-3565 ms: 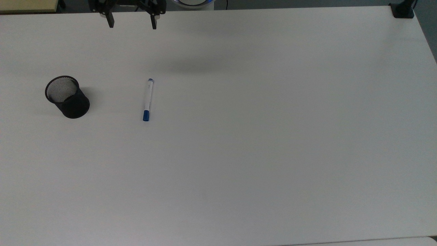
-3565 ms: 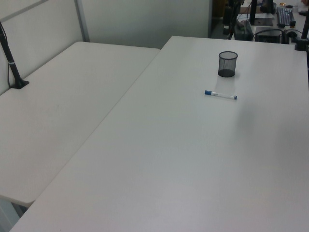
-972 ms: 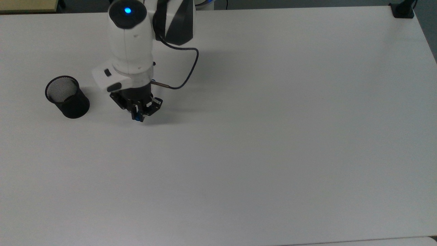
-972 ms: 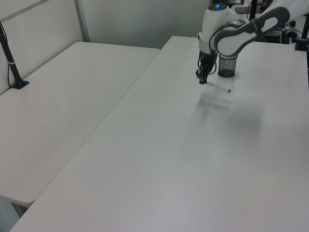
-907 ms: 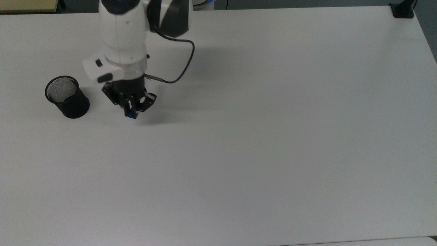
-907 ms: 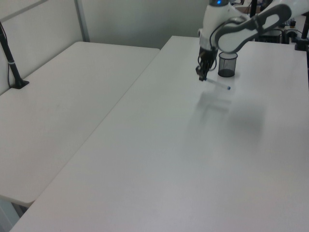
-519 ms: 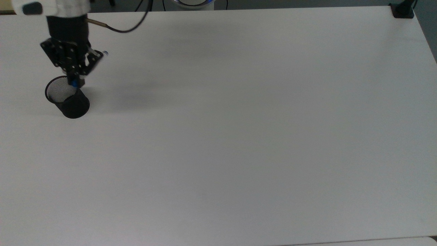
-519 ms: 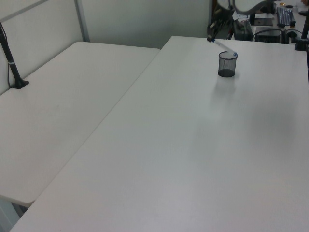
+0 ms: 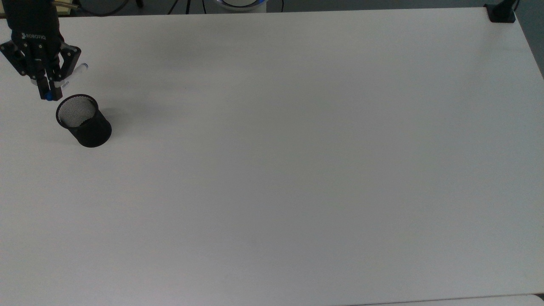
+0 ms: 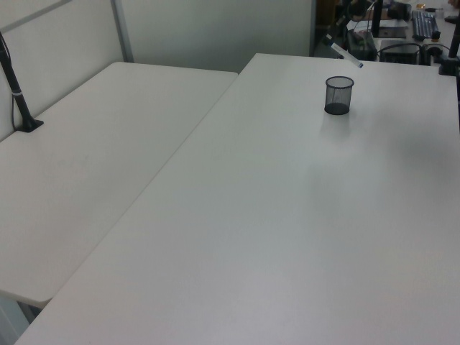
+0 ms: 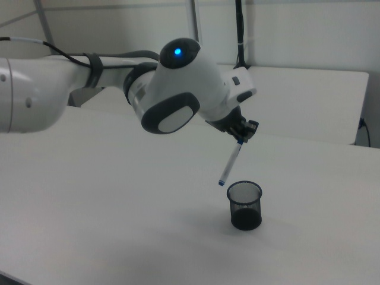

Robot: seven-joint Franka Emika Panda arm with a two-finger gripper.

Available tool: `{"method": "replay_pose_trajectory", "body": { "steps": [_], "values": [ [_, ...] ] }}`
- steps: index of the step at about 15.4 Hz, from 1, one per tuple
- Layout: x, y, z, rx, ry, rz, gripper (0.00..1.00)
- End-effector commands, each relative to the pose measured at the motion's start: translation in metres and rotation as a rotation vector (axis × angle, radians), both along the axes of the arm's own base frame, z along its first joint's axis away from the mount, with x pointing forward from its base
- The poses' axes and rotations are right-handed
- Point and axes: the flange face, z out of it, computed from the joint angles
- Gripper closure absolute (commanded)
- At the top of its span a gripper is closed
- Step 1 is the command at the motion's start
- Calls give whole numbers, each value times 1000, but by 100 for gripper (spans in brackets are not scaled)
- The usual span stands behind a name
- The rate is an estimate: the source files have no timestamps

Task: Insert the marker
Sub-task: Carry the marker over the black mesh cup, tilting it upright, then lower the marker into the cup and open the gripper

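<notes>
Your gripper [image 9: 45, 91] sits at about 10 o'clock in the top view, black body marked ROBOTIQ, fingers pressed together on the marker [image 9: 68, 80]. In that view the marker's blue cap pokes out below the fingertips right at the mesh cup's [image 9: 83, 120] rim edge, at about 10 o'clock from the cup mouth; the white barrel runs up toward 2 o'clock, ending in the small blue tip.

Right view: gripper [image 11: 241, 140] pinches the marker [image 11: 230, 164] at its upper end. The marker hangs tilted, lower blue end pointing to 7 o'clock, in the air just above and toward 10 o'clock of the mesh cup [image 11: 244, 205]. Not inside the cup; lower end looks apart from the rim. The white arm [image 11: 136, 83] with the lit blue dot comes in from 9 o'clock.

Left view: marker [image 10: 345, 56] is tilted in the air above the cup [image 10: 338, 95], at about 1 o'clock in the frame. The gripper end is hard to make out there against the dark clutter behind.

The cup stands upright on the white table [image 9: 297, 170], mouth open, nothing visible inside. A second white table [image 10: 93, 158] abuts at 9 o'clock in the left view, with a black clamp post [image 10: 18, 93] on it. Black clamp [image 9: 501, 12] at the top view's 1 o'clock corner.
</notes>
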Motion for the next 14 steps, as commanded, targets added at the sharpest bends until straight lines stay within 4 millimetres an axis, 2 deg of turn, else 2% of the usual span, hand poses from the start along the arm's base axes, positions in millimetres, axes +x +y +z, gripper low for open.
{"method": "replay_pose_trajectory", "body": {
  "steps": [1,6,11,14],
  "values": [
    [16,-7,-39,-48,-65,-22,100],
    [34,-17,-50,-31,-107,-59,100],
    [37,-11,-65,-50,-138,-27,100],
    [30,-11,-77,-73,-127,26,100]
  ]
}}
